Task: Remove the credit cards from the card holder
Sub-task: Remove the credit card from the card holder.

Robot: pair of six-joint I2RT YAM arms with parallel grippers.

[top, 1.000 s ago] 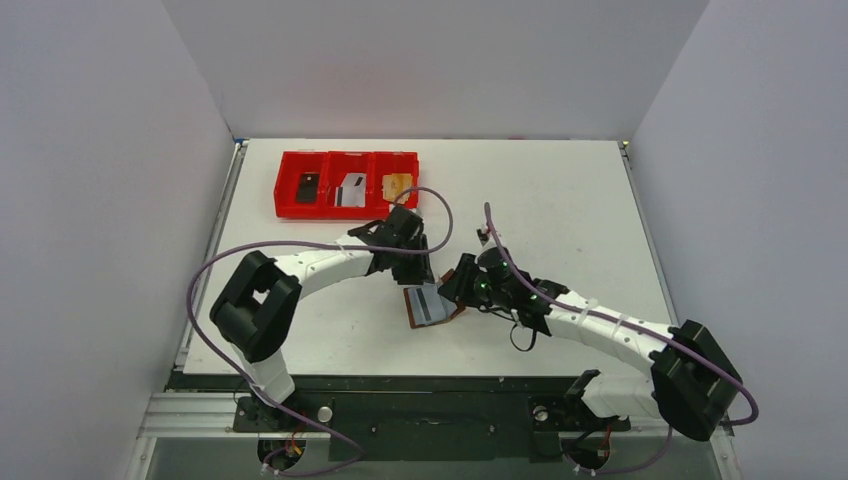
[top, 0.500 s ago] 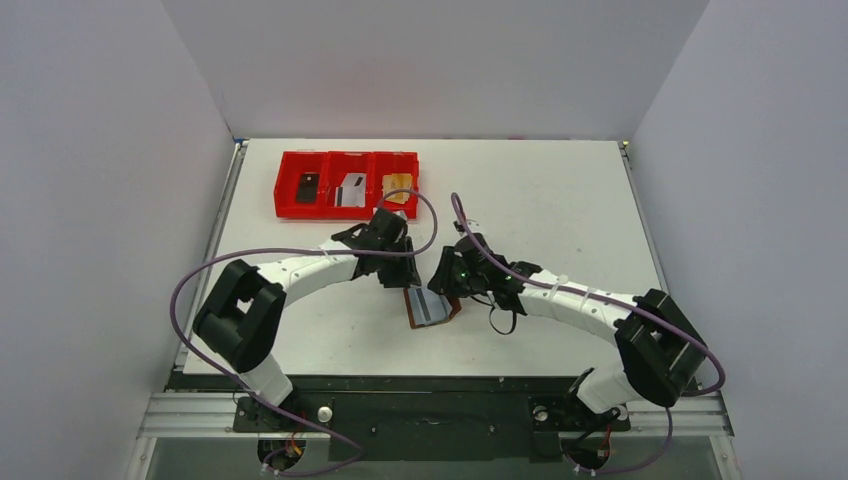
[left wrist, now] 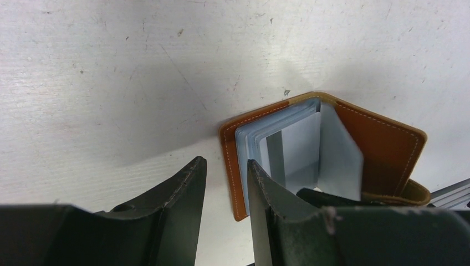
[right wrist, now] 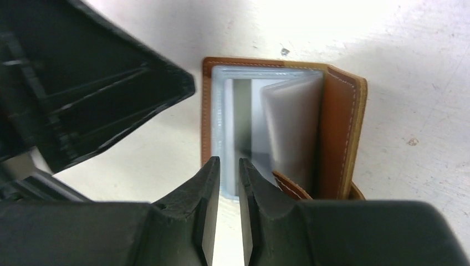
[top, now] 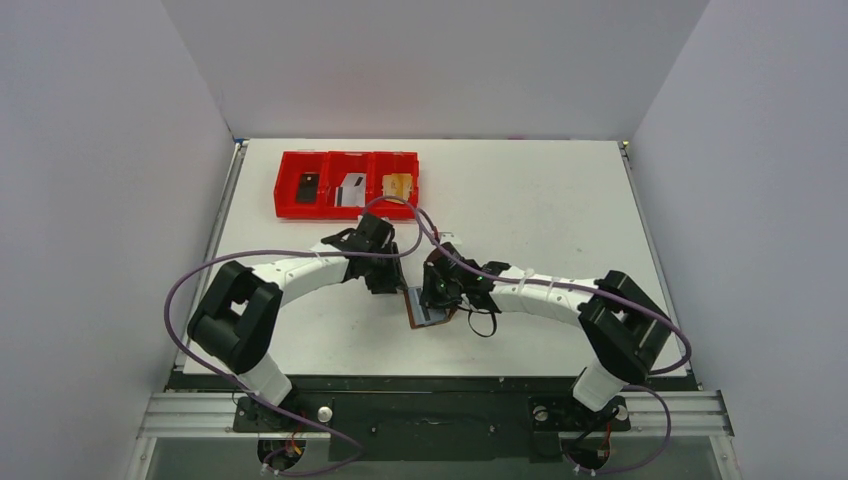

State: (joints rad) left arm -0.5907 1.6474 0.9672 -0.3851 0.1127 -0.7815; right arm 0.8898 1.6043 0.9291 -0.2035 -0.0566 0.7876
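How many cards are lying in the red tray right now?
At least 4, across the compartments of the red three-compartment plastic tray: a dark card left, overlapping silver-grey cards middle, an orange-toned card right. Others may be hidden in the brown leather card holder.

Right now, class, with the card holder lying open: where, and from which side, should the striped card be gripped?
Pinch the striped card by its thin edge nearest the right gripper, approaching low from that side. It lies flat in the open card holder with a pocket over its face, so probably only that edge offers purchase.
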